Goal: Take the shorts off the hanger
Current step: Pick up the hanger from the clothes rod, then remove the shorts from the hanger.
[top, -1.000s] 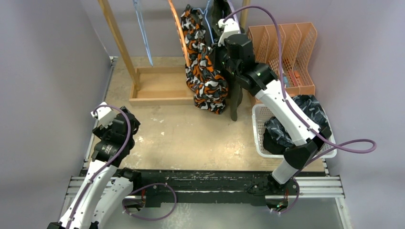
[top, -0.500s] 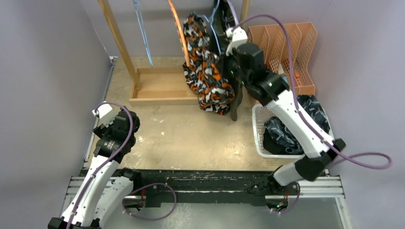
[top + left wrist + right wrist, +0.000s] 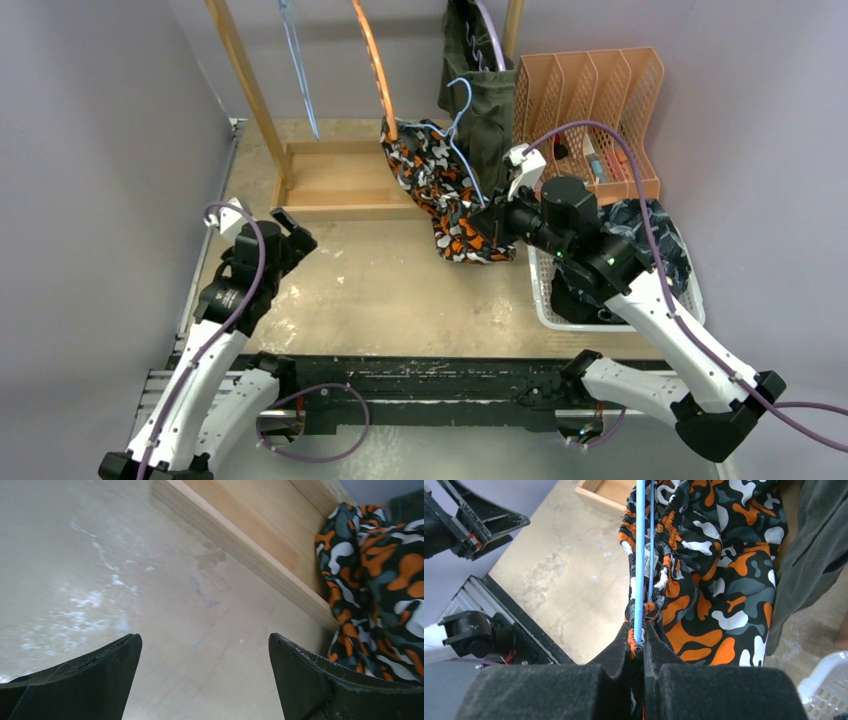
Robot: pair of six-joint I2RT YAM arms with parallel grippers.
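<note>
The orange-black-white blotch-patterned shorts [image 3: 445,195] are pictured hanging in the air in front of the right part of the wooden rack [image 3: 330,190], with their lower end above the table [image 3: 400,280]. The pair is carried on a blue wire hanger [image 3: 640,555], whose hook is seen against the olive green shorts [image 3: 487,95] hung at the rack's right end. The right gripper [image 3: 639,642], reached in from the rack's front right, is clenched on the hanger's wire, and a fold of the gathered waistband is pinched in alongside it. The left gripper [image 3: 203,647] is held over the table in front of the rack's left end, its jaws spread wide with nothing between them, and it is pointed toward the rack's base board and the patterned pair. To the right of the rack a white basket [image 3: 541,262] is set, in which black shorts [image 3: 580,285] and dark wavy-patterned shorts [image 3: 650,225] are heaped. An orange file organiser [image 3: 600,95] is stood beside the rack's right post. An orange hanger [image 3: 378,65] and a pale blue hanger [image 3: 298,60] are hung within the rack's frame, toward its left.
</note>
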